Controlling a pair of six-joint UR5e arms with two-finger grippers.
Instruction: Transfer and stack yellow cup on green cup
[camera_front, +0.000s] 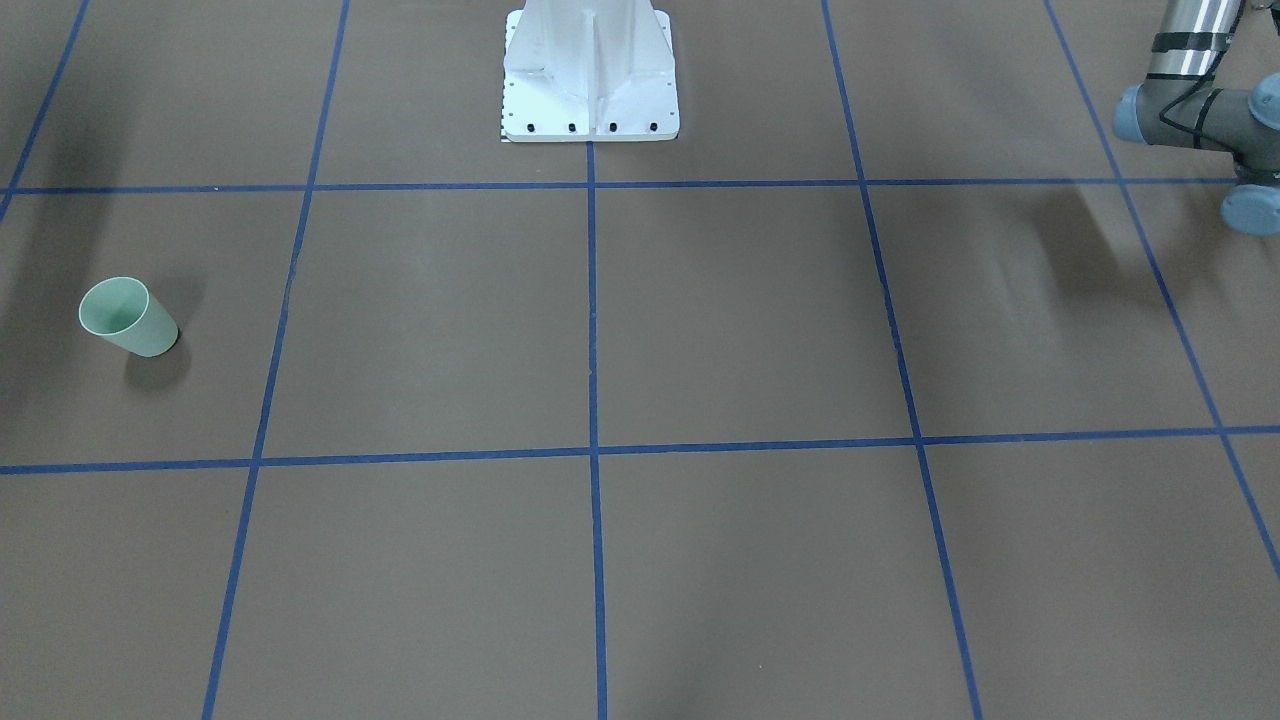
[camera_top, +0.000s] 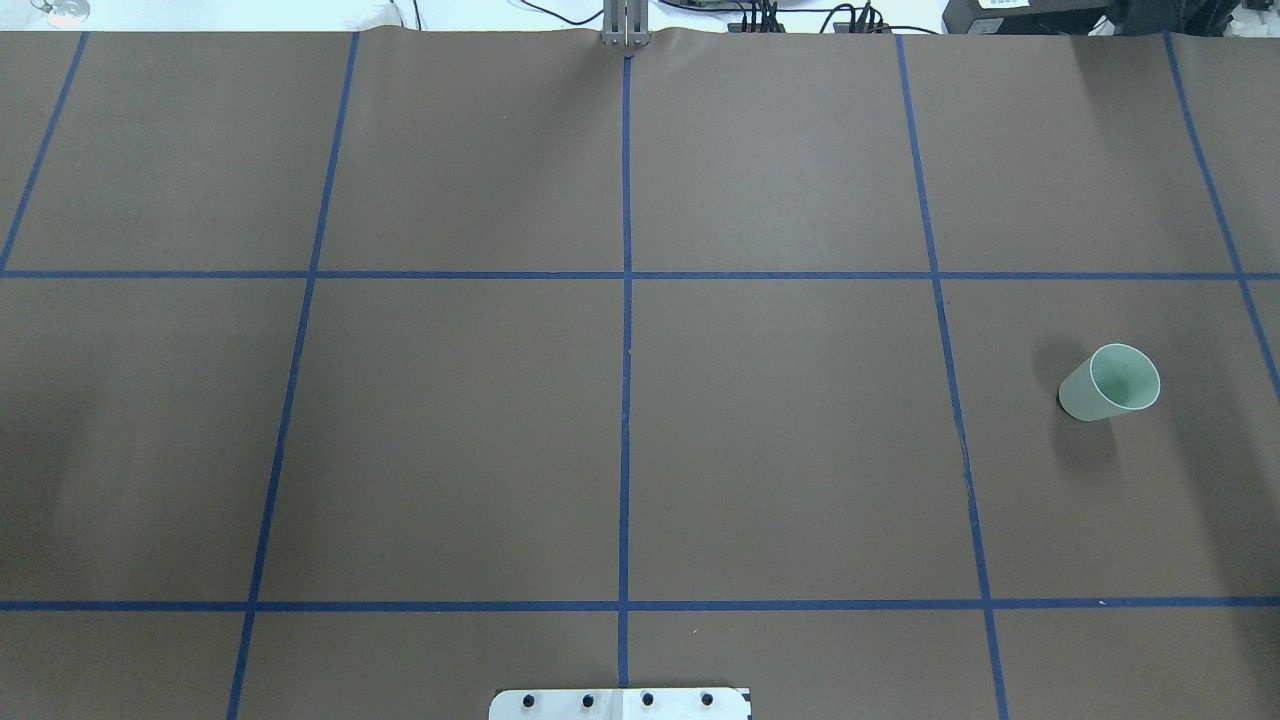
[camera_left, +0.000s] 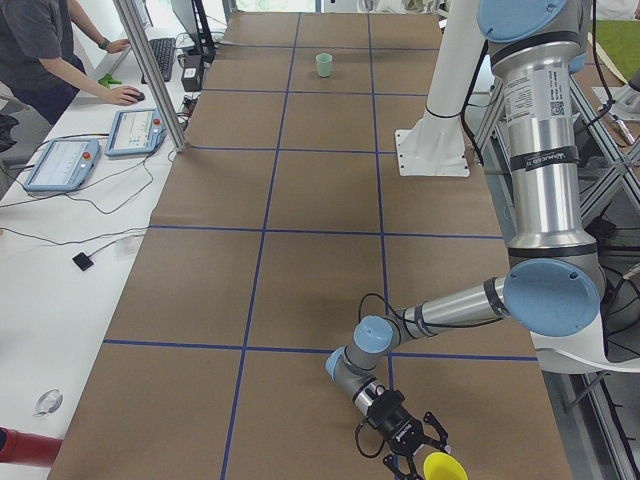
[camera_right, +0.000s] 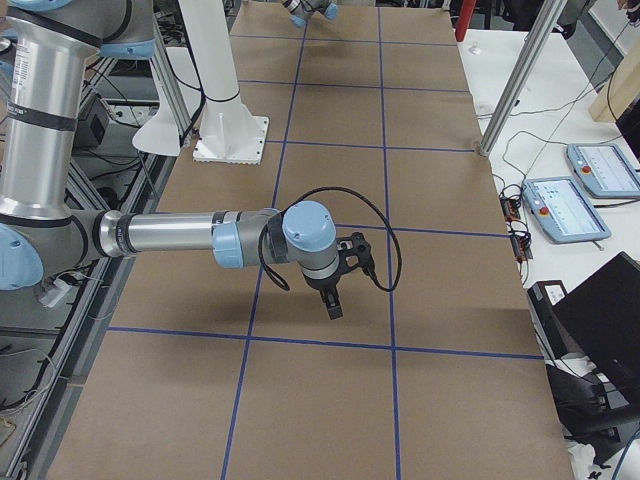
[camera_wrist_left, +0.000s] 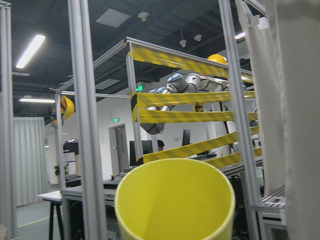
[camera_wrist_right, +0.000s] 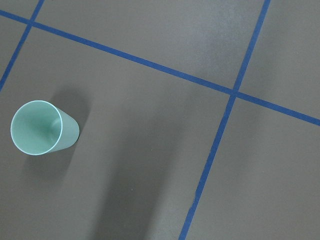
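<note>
Overhead exterior view is showing the green cup (camera_top: 1108, 383) standing upright at the right middle of the frame, on the brown table (camera_top: 780, 440) crossed by blue tape lines (camera_top: 626, 400). Exterior left view is showing the yellow cup (camera_left: 443, 467) at the bottom edge, right against the left gripper (camera_left: 415, 450). That gripper is standing partly open, and it is gripping the cup. The right gripper (camera_right: 335, 300) is hanging over the table at the centre of the exterior right view, and it is fully open. Right wrist view is looking down on the green cup at its left side.
</note>
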